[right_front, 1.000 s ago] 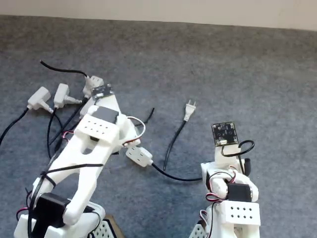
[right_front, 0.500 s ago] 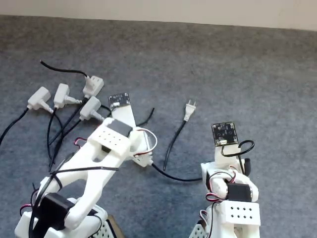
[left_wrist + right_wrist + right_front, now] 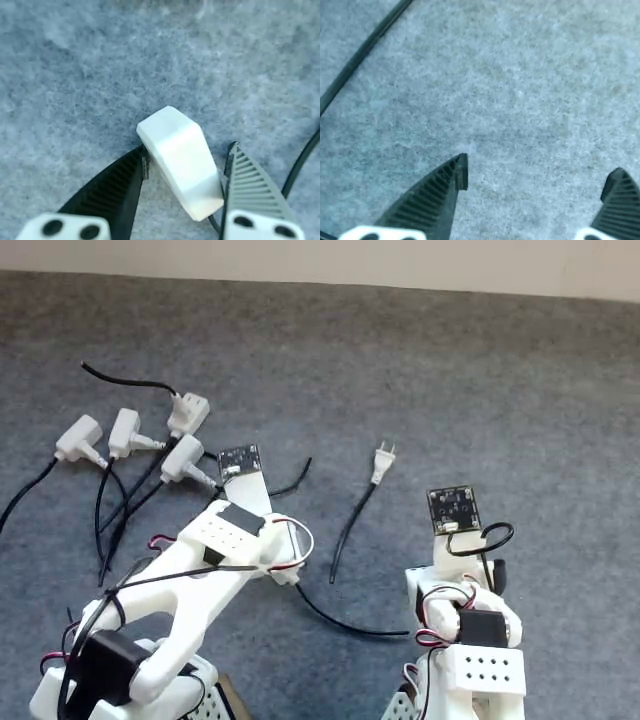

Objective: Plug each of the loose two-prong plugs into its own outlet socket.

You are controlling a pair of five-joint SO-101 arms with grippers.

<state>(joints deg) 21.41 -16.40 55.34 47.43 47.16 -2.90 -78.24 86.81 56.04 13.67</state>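
Lying at the far left of the carpeted table (image 3: 500,360), four white connectors (image 3: 125,430) trail black cords (image 3: 110,510); just right of them the left claw (image 3: 188,151) is open around a white outlet socket (image 3: 180,160), a light, smooth block likely to slip unless pinched on its flat sides. Farther right the loose two-prong plug (image 3: 382,462) rests on its stiff-looking cord (image 3: 345,530), best taken behind the prongs, and the right claw (image 3: 540,165) gapes over bare carpet; no lettering is legible.

Corded adapters (image 3: 123,430) cluster far left, two-prong plug (image 3: 383,462) at centre — outlet block (image 3: 180,160) between the left jaws.
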